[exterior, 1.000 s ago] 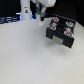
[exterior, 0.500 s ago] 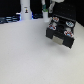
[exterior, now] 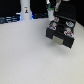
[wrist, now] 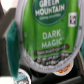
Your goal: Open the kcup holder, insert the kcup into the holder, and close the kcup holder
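In the exterior view, the kcup holder (exterior: 61,33) sits on the white table (exterior: 27,57) toward the exterior view's right, tray slid out. The gripper (exterior: 56,11) hangs just above it; its spread is unclear.

In the wrist view, the kcup (wrist: 42,32) fills the frame, green lid facing the camera, between the fingers (wrist: 12,42), apparently clamped, over the dark holder.

The pincer (exterior: 56,7) is only a pale, blurred shape above the scene, its markings unreadable.

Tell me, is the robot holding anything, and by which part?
Yes, it seems to be holding the kcup, which fills the wrist view with its green lid facing the camera. The fingers seem to grip it by its sides.
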